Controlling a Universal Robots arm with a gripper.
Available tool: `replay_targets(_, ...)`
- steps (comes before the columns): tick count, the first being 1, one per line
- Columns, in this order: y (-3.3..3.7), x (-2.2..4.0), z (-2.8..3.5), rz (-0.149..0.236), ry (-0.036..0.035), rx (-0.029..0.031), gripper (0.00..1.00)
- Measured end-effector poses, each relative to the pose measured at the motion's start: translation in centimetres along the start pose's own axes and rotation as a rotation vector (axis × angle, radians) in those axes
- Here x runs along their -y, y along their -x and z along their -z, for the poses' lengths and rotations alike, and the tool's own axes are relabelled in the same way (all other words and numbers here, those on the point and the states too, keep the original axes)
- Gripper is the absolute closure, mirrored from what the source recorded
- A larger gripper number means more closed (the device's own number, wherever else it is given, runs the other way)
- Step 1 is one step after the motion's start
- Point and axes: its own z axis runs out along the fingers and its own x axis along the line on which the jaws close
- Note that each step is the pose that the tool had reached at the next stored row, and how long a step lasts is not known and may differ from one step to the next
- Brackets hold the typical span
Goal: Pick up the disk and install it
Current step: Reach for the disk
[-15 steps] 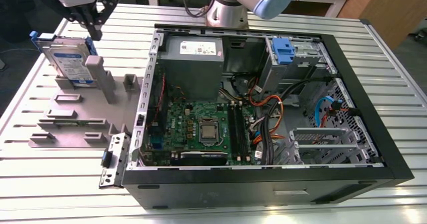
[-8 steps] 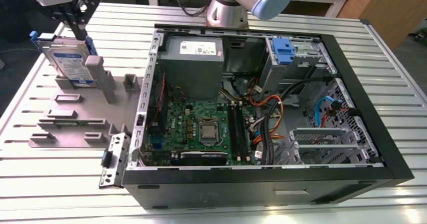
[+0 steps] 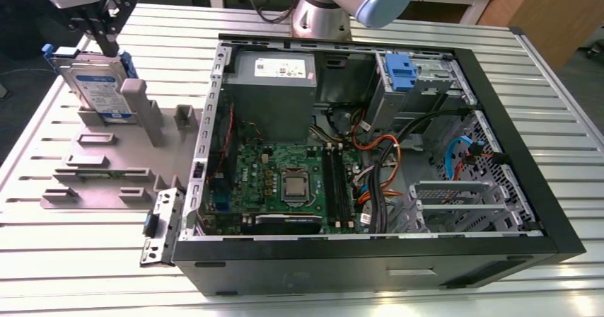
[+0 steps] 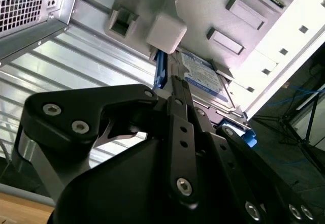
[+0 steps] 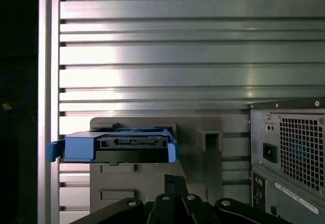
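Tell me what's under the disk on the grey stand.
The disk stands on edge on the grey fixture plate, which lies on the slatted metal table. A grey post covers its lower corner, so the seat beneath its bottom edge is hidden.

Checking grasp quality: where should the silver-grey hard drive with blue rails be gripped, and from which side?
Probably its exposed top edge, pinched across the flat faces, from above: the silver-grey hard drive stands on edge in the grey plastic holder, whose posts flank its lower part.

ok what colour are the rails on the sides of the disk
Blue. The rails framing the disk show best in the first wrist view.
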Motion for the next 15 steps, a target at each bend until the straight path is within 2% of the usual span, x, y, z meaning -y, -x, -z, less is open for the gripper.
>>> replay_targets(2,-0.44,-0.12,-0.02,0.001,-0.0001,-0.0002,0.89)
replay_targets(8,-3.16,-0.68,-0.11,0.001,0.0000,0.0000,0.89)
replay_targets(15,-6.35,-0.90,-0.26,0.001,-0.0001,-0.0001,0.89)
